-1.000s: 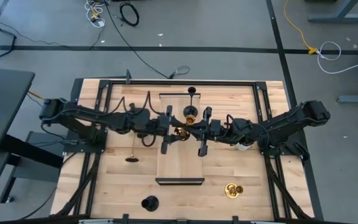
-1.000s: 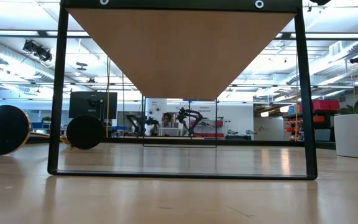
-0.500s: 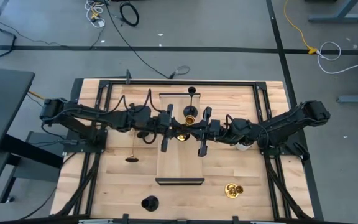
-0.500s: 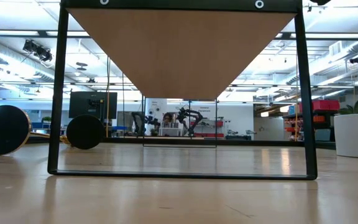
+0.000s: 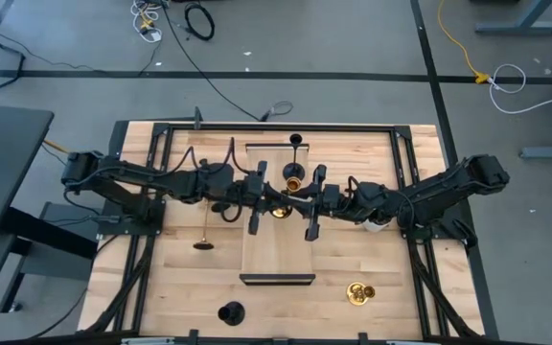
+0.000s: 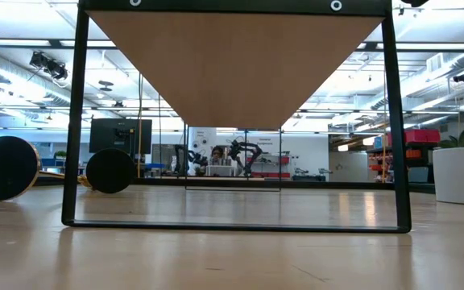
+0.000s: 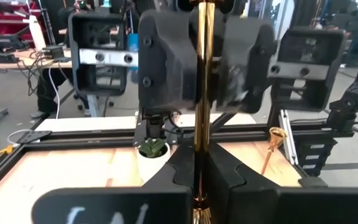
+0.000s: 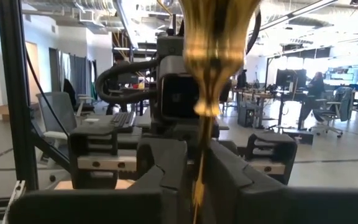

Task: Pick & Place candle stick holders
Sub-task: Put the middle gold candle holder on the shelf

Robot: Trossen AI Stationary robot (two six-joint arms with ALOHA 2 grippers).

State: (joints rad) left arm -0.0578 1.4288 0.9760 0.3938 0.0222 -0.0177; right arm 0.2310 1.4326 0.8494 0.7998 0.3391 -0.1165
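A gold candle stick holder (image 5: 279, 208) stands upright over the raised wooden board (image 5: 278, 254) at mid-table, between my two grippers. My left gripper (image 5: 269, 205) reaches it from the table's left and is shut on its stem. My right gripper (image 5: 291, 206) comes from the table's right, its fingers a little apart on either side of the stem, below the gold cup (image 8: 218, 50). A black holder stands on the board's far end. My left gripper pinches the gold holder's thin stem (image 7: 201, 146) between its two fingers, low on the stem. The fingers lie level, coming from the table's left, across the stem. The holder stays upright, cup up; whether its base rests on the board is hidden.
A gold holder (image 5: 203, 240) lies left of the board, a black base (image 5: 230, 312) sits near the front edge, and a gold holder (image 5: 359, 292) lies at the front right. A white pot with a plant (image 5: 377, 225) stands under my right arm. A black frame (image 6: 236, 225) carries the board.
My left gripper has crept a little toward the table's right, up to the gold holder. The holder stays upright between the two grippers over the board.
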